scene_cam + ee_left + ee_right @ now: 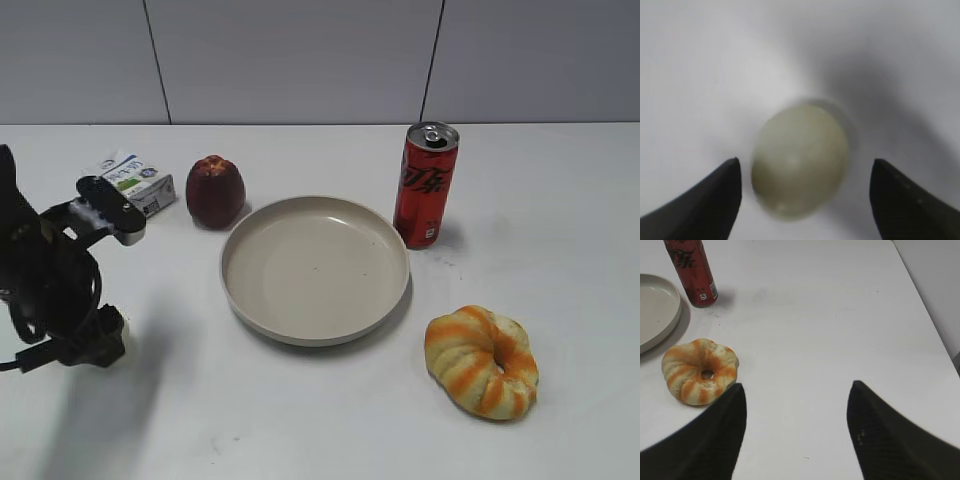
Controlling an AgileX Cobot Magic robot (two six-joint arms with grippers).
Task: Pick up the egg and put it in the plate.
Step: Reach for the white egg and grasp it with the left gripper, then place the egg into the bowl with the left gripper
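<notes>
The left gripper (805, 200) hung right over the egg (800, 160). Its jaws were wide open, one on each side of the egg, holding nothing. The egg lay on the white table (560, 200), at about 9 o'clock from the plate (315, 268). The egg was round and smooth, so it could roll or slip out if the jaws squeezed off-center. The right gripper (797, 425) was open and empty too.

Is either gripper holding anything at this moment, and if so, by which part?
Nothing is held. The left gripper is open around the egg, fingertips clear of it. The right gripper is open over bare table.
</notes>
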